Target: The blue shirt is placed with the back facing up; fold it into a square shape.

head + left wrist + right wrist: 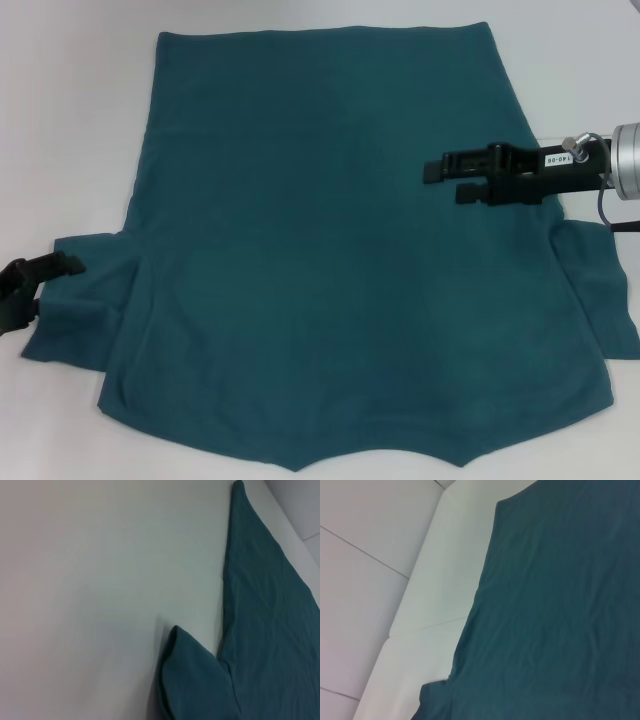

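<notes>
Head view: I see the blue shirt (320,250) spread flat on the white table (70,130), plain side up, hem toward the far edge and collar end toward the robot. The near edge of the shirt is just inside the frame, so I can see the neckline itself, and no lettering shows on the exposed face.

The left end effector (50,268) enters at the left edge, with most of its body out of frame. Its tip sits at the outer end of the left sleeve, touching or just over the cloth; I cannot tell whether its fingers are parted or closed.

The right end effector (445,180) reaches in from the right over the shirt's right side, between the right sleeve and the hem, pointing toward the garment's middle. Its two black fingers stand apart, one above the other in the view, with nothing between them: released. I cannot judge its height above the fabric.

Left wrist view: the left sleeve's rounded end (192,680) lies on the bare table beside the shirt's long side edge; none of that arm's fingers appear.

Right wrist view: only shirt fabric (560,605), table and floor beyond are visible; its fingers are likewise out of frame.
</notes>
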{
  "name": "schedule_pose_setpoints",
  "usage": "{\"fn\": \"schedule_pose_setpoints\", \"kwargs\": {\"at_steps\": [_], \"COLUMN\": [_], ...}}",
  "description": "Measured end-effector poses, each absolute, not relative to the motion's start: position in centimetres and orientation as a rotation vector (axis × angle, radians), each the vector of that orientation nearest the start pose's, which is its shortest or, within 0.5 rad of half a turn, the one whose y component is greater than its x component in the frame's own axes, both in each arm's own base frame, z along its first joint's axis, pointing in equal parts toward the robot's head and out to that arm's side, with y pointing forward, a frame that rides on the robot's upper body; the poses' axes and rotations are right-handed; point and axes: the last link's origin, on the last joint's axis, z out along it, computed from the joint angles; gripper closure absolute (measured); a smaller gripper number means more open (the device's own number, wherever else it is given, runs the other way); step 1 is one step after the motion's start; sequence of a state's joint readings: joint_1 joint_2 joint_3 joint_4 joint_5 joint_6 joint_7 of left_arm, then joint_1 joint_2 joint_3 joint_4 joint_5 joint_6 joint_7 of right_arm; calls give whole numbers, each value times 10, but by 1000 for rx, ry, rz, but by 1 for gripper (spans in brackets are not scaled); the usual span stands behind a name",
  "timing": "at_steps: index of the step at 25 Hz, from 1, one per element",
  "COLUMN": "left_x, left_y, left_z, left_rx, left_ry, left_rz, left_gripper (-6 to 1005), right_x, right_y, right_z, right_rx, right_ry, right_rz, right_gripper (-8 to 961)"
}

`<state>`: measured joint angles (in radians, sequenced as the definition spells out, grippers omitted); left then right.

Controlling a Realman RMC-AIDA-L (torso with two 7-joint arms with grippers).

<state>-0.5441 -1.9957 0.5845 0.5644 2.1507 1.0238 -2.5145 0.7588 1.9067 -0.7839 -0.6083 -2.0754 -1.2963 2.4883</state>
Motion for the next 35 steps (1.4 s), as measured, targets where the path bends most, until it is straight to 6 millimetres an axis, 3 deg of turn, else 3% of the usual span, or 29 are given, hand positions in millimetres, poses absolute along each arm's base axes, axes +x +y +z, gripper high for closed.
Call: {"fn": "schedule_pose_setpoints", "kwargs": {"at_steps": [11, 21, 25, 35], "left_x": [-347, -346, -345, -338], "left_y": [379, 378, 378, 382], "left_z": [39, 42, 40, 39], "left_rx": [-1625, -1639, -1658, -1731], "left_ry": [-1938, -1917, -1908, -1857], "left_rz": [-616, -610, -591, -537], "left_gripper": [188, 333, 555, 777], "right_x": [240, 242, 242, 242], "right_y": [422, 422, 422, 422], "right_z": [54, 55, 56, 56], "right_rx": [-2179, -2173, -2170, -2169], "right_ry": [1749, 1752, 1751, 1746], "right_rz": [601, 603, 609, 606], "right_gripper": [147, 146, 146, 147]}}
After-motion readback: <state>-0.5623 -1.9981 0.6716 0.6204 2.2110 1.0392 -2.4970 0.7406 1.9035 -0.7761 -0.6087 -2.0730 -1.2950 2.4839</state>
